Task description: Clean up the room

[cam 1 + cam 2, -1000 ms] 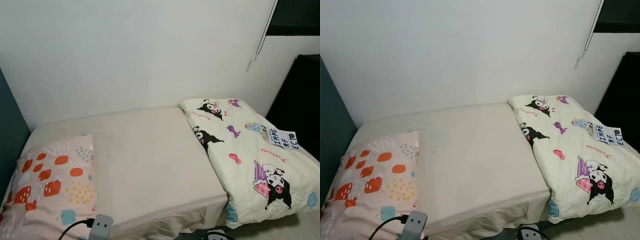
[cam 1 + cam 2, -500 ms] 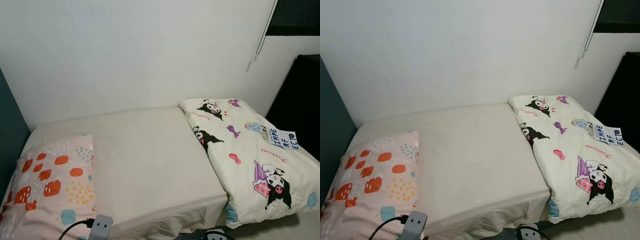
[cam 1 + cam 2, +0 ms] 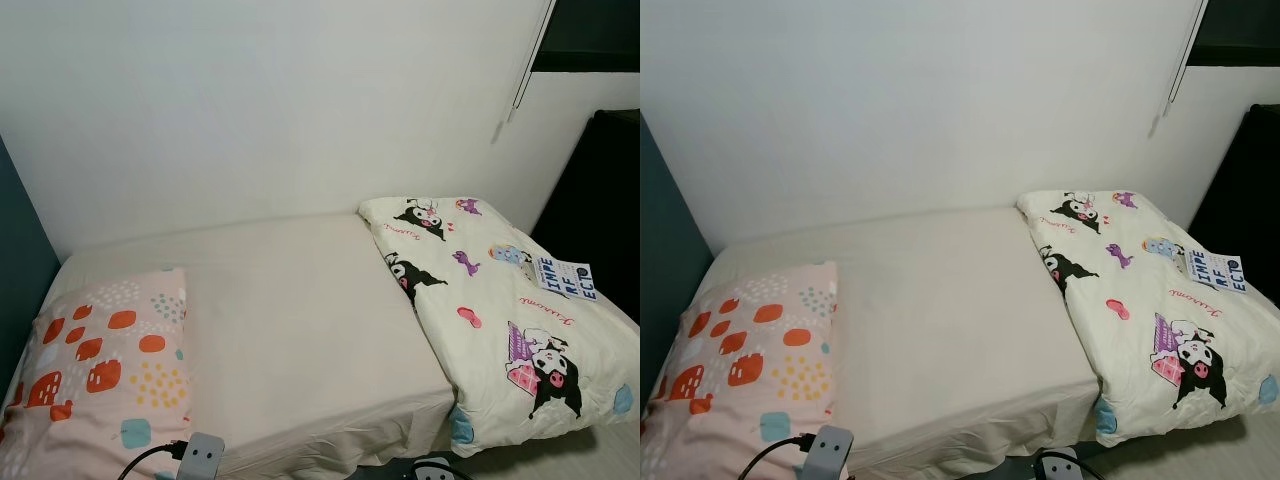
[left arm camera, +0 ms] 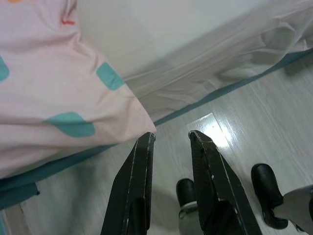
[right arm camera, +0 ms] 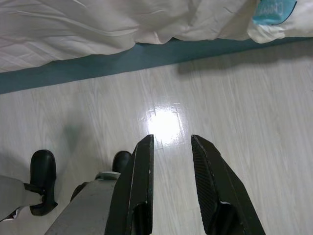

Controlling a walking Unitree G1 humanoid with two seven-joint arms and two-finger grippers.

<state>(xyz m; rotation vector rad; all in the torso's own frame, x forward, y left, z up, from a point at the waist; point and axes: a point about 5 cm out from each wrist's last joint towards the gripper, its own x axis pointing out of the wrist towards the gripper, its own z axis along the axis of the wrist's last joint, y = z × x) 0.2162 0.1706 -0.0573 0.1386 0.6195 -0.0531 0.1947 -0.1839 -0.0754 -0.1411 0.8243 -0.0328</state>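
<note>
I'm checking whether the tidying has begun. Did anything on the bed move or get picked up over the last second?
Nothing on the bed moved; the view only shifted slightly with the camera. The pillow and the cartoon-print quilt lie as before, the card still on the quilt. Both end effectors, left and right, still hang open over the floor, holding nothing.

cartoon-print quilt (image 3: 500, 320) bunched at bed's right end, overhanging edge.

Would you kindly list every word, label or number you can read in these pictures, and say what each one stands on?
"IMPE RF ECT", in three stacked lines: on the small white and blue card lying on the cartoon quilt.
Red cursive script printed on the quilt, in several places: too small to read.
A purple panel beside a cartoon figure on the quilt: any lettering is too small to read.
Pillow: coloured shapes, no text.
</note>
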